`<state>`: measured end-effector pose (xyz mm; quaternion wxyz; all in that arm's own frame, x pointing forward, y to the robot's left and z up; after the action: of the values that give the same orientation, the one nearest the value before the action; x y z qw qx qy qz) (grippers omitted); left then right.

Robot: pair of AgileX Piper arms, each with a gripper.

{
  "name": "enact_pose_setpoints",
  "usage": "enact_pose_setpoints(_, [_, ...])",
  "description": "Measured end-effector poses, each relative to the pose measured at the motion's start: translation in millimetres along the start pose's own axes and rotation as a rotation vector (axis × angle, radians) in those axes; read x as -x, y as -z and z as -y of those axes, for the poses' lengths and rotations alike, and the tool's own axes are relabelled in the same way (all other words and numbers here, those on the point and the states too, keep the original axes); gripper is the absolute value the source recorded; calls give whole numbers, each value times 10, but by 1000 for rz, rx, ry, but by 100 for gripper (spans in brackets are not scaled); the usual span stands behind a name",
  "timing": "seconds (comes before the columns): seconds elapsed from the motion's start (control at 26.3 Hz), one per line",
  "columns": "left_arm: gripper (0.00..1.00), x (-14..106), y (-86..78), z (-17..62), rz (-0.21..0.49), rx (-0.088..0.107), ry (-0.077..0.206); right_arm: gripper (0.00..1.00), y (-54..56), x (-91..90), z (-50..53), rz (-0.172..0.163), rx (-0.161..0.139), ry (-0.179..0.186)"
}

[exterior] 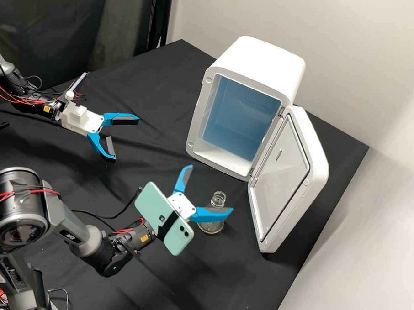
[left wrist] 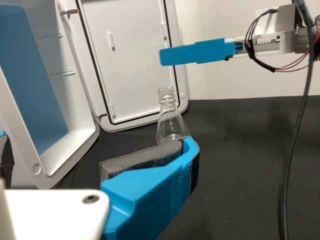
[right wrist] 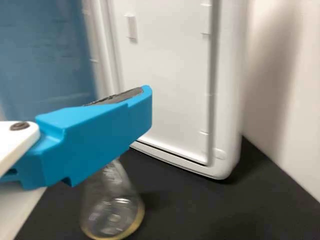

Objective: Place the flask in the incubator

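A clear conical flask (exterior: 213, 215) stands upright on the black bench, just in front of the white incubator (exterior: 258, 63). The incubator's blue inside faces me and its door (exterior: 303, 169) hangs wide open to the right of the flask. My right gripper (exterior: 210, 189) is open beside the flask, its lower finger (right wrist: 95, 135) over the flask's (right wrist: 112, 210) body. Farther back on the left, my left gripper (exterior: 124, 139) hovers open and holds nothing. Past its finger (left wrist: 150, 172) I see the flask (left wrist: 170, 125) and the right gripper's finger (left wrist: 197, 51).
The bench's right edge (exterior: 328, 213) runs close behind the open door, with a pale wall beyond. A mint-green phone (exterior: 166, 218) is strapped to the right arm's wrist. Red and black cables (exterior: 12, 92) lie at the far left. Bare black cloth lies between the two arms.
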<state>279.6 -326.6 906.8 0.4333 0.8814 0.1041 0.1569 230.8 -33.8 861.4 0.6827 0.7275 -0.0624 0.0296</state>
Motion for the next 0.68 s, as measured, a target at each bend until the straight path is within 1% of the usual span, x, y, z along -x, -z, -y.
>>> enact_pose_setpoints(0.04, [100, 0, 0, 0, 0, 0, 0, 100, 33, -7, 29, -14, 0, 12])
enact_pose_setpoints(0.15, [100, 0, 0, 0, 0, 0, 0, 100, 91, -21, 97, -39, 3, 41])
enact_pose_setpoints(0.27, [100, 0, 0, 0, 0, 0, 0, 100, 122, -19, 143, -53, 20, 59])
enact_pose_setpoints(0.34, [100, 0, 0, 0, 0, 0, 0, 100, 146, -2, 201, -61, 23, 82])
enact_pose_setpoints(0.38, [100, 0, 0, 0, 0, 0, 0, 100, 161, 5, 233, -68, 35, 95])
enact_pose_setpoints(0.42, [100, 0, 0, 0, 0, 0, 0, 100, 192, 11, 288, -82, 64, 117])
enact_pose_setpoints(0.57, [100, 0, 0, 0, 0, 0, 0, 100, 234, 24, 455, -107, 125, 183])
enact_pose_setpoints(0.61, [100, 3, 0, 5, 0, 0, 2, 100, 237, 28, 535, -112, 151, 215])
enact_pose_setpoints(0.65, [100, 3, 0, 5, 0, 0, 2, 100, 233, 29, 585, -114, 168, 235])
enact_pose_setpoints(0.68, [100, 3, 0, 5, 0, 0, 2, 100, 240, 36, 654, -124, 197, 263])
